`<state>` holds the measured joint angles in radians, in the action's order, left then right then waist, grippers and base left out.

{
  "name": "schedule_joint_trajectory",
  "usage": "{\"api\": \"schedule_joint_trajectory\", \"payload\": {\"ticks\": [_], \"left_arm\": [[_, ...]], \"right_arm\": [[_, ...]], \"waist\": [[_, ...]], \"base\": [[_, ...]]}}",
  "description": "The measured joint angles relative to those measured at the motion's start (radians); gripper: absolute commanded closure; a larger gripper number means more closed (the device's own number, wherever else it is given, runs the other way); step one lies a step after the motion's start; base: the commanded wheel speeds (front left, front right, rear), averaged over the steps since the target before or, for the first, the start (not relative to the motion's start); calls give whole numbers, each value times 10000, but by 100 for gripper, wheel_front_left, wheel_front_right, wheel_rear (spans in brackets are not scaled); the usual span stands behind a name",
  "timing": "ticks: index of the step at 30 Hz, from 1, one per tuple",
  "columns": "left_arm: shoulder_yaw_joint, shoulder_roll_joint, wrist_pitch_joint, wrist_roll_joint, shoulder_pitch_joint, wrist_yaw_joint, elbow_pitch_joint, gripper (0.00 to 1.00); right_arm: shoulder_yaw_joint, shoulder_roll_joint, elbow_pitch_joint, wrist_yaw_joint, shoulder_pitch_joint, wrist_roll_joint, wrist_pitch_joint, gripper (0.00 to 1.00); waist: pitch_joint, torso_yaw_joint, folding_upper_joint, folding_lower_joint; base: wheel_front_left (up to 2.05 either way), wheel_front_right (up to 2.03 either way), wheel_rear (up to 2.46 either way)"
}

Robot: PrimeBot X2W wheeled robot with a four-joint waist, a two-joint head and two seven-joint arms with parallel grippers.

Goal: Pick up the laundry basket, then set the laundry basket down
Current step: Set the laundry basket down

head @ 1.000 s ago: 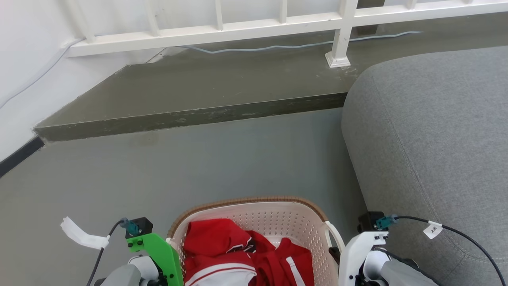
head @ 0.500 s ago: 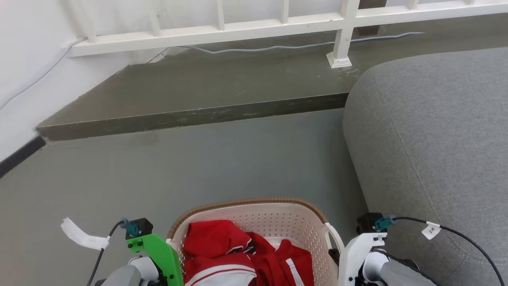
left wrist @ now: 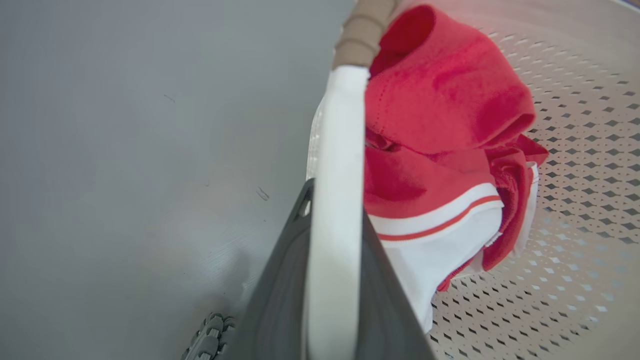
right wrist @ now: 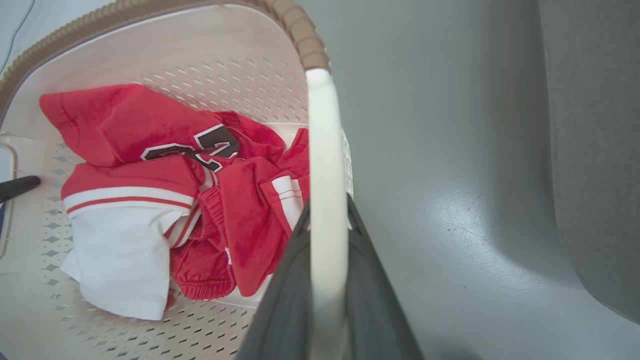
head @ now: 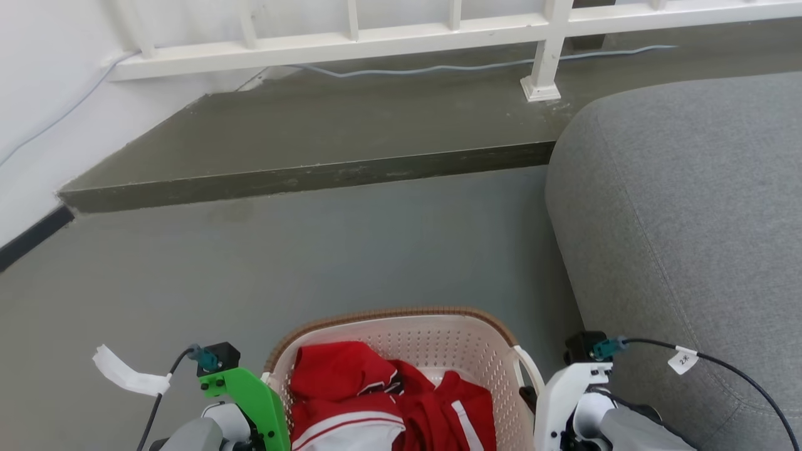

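The laundry basket (head: 438, 343), cream-white and perforated with a brown woven rim, sits at the bottom centre of the head view between my two wrists. Red and white clothes (head: 351, 383) lie inside it. In the left wrist view my left gripper (left wrist: 334, 205) is shut on the basket's white left handle (left wrist: 341, 125), one dark finger on each side. In the right wrist view my right gripper (right wrist: 327, 215) is shut the same way on the right handle (right wrist: 324, 140). I cannot tell whether the basket's bottom touches the floor.
A grey sofa (head: 689, 219) fills the right side, close to my right arm. Ahead, a raised dark step (head: 301, 181) crosses the floor, with a white railing (head: 376, 41) and a loose cable (head: 438, 67) on it. A white wall (head: 37, 94) closes the left. Grey floor (head: 313, 250) lies in front.
The whole head picture has shifted slightly, so the camera moved. Both grippers stay shut on the handles, and the basket keeps its place between them.
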<state>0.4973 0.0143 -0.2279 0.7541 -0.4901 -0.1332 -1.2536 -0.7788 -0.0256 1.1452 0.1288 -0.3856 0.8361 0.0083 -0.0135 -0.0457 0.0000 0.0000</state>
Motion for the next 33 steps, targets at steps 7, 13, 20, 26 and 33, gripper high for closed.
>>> {"api": "schedule_joint_trajectory", "payload": {"ticks": [7, 13, 20, 26, 33], "left_arm": [[-10, -2, 391, 82, -7, 0, 94, 100], [19, -13, 736, 82, -59, 13, 249, 100], [100, -29, 1076, 56, -629, 119, 366, 100], [132, -33, 1429, -130, -1116, 251, 456, 100], [198, -113, 1720, -328, -1792, 366, 566, 100]], "right_arm": [[-33, -4, 15, -73, -396, 0, -86, 100], [-29, -10, 27, -157, -689, 0, -255, 100], [-27, -25, 23, -242, -1233, -6, -575, 100], [-27, -52, 25, -251, -1749, -67, -874, 100], [4, -61, 21, -267, -2413, -127, -1212, 100]], "waist": [[-325, -36, 0, 0], [-753, -82, 0, 0], [-1454, -120, 0, 0], [-2204, -136, 0, 0], [-3299, -153, 0, 0]], "base": [[0, 0, 0], [0, 0, 0], [0, 0, 0], [0, 0, 0], [0, 0, 0]]}}
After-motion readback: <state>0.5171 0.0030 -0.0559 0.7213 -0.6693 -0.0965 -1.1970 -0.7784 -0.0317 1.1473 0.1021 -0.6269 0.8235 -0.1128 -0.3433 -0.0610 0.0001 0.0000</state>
